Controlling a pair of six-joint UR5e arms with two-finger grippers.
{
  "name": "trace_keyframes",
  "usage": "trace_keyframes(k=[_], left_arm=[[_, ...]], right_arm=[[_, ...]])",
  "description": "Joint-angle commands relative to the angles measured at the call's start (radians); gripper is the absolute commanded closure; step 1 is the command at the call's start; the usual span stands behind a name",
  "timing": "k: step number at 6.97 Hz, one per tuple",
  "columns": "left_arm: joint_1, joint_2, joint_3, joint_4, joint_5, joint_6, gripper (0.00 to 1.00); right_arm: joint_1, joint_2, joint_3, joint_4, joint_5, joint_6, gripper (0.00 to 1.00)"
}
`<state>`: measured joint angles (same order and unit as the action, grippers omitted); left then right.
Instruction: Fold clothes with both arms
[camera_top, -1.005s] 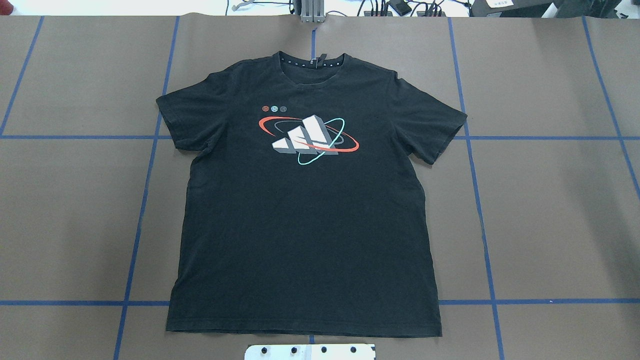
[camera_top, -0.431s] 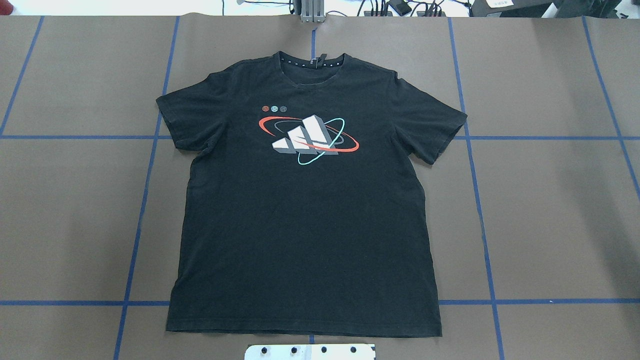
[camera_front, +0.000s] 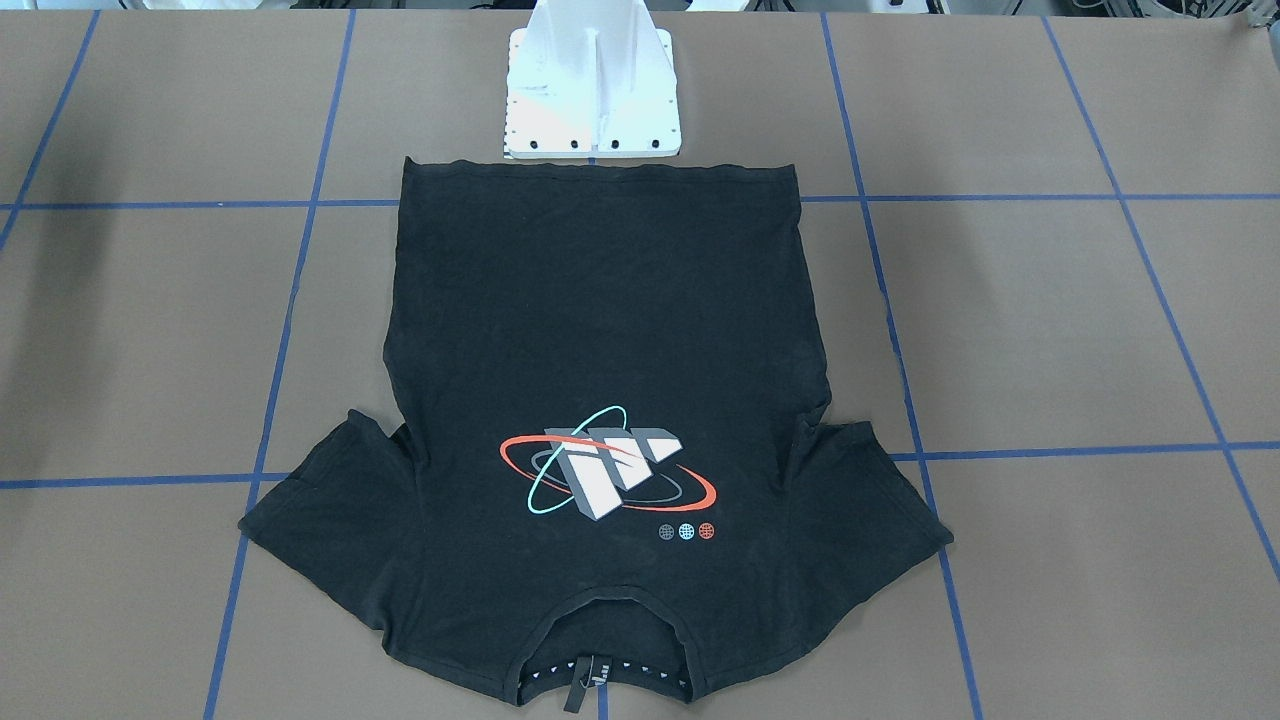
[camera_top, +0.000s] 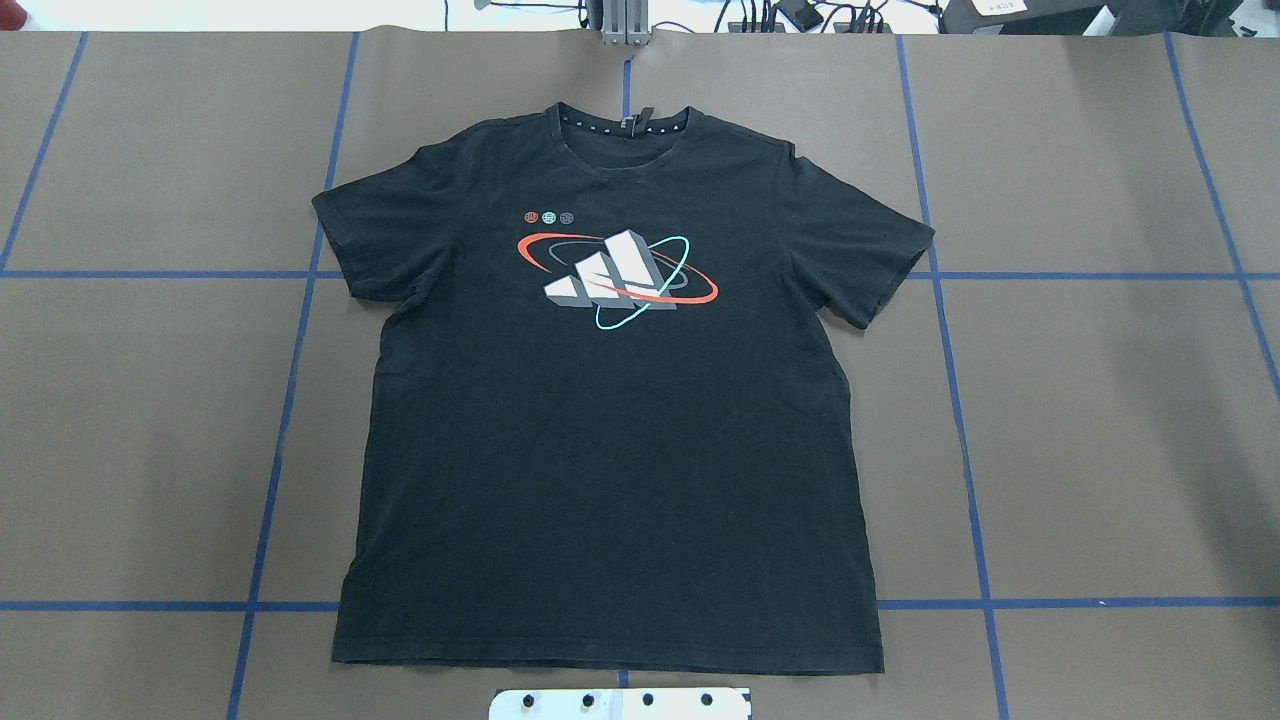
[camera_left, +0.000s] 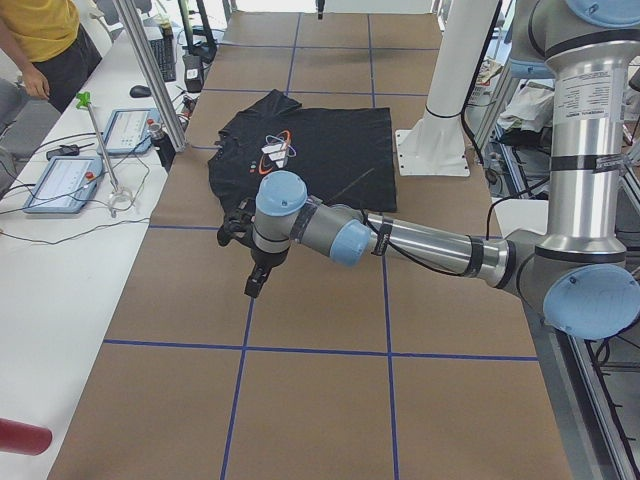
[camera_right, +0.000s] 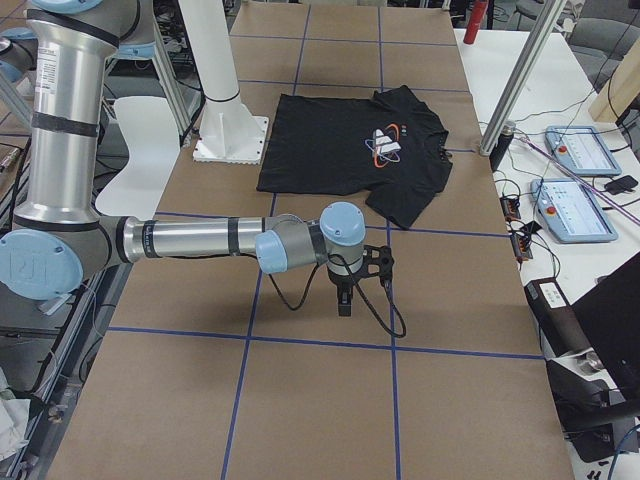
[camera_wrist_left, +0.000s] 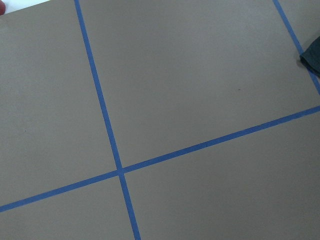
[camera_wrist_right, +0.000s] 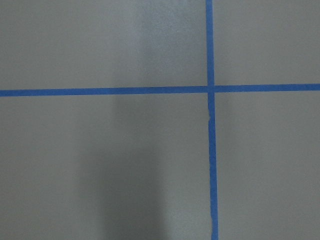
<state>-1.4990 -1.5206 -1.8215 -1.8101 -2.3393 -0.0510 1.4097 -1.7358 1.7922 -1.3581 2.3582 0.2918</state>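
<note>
Left arm (camera_left: 420, 245) reaches across mid-frame in exterior left. The left gripper (camera_left: 254, 283) points down over bare brown table paper (camera_left: 320, 400); can't tell if it's spread or closed. The black T-shirt (camera_top: 610, 430) lies beyond it, flat and graphic up, long axis from hem at overhead bottom to collar at top. Left wrist view catches a sleeve edge (camera_wrist_left: 312, 57) at frame right, while right wrist shows only blue tape (camera_wrist_right: 212, 150). Right gripper (camera_right: 345, 300) also sits short of the shirt, state unclear. Left looks nearer. Control tablets (camera_right: 572, 212) sit on the side bench.
</note>
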Motion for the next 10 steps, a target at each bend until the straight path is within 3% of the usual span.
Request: trace_keyframes(k=[1, 3, 4, 5, 6, 7, 8, 10], left_arm=[[0.000, 0.002, -0.004, 0.000, 0.000, 0.003, 0.01], [0.002, 0.002, -0.012, -0.002, 0.000, 0.003, 0.01], [0.002, 0.002, -0.012, -0.002, 0.000, 0.002, 0.01], [0.002, 0.002, -0.012, -0.002, 0.000, 0.003, 0.01], [0.003, 0.000, -0.010, -0.002, 0.001, 0.002, 0.01], [0.006, 0.000, -0.010, -0.002, 0.001, 0.003, 0.01], [0.006, 0.000, -0.012, -0.002, 0.001, 0.003, 0.01], [0.006, 0.000, -0.012, -0.033, 0.003, -0.001, 0.01]], right_arm=[[-0.122, 0.024, -0.004, 0.008, 0.000, 0.077, 0.00], [-0.254, 0.186, -0.042, 0.008, -0.010, 0.354, 0.00], [-0.273, 0.256, -0.083, 0.019, -0.011, 0.377, 0.00], [-0.294, 0.344, -0.161, 0.116, -0.025, 0.535, 0.00], [-0.376, 0.372, -0.248, 0.343, -0.148, 0.825, 0.00], [-0.414, 0.409, -0.345, 0.504, -0.187, 0.924, 0.00], [-0.423, 0.497, -0.429, 0.520, -0.191, 0.934, 0.01], [-0.434, 0.530, -0.458, 0.514, -0.201, 0.922, 0.05]])
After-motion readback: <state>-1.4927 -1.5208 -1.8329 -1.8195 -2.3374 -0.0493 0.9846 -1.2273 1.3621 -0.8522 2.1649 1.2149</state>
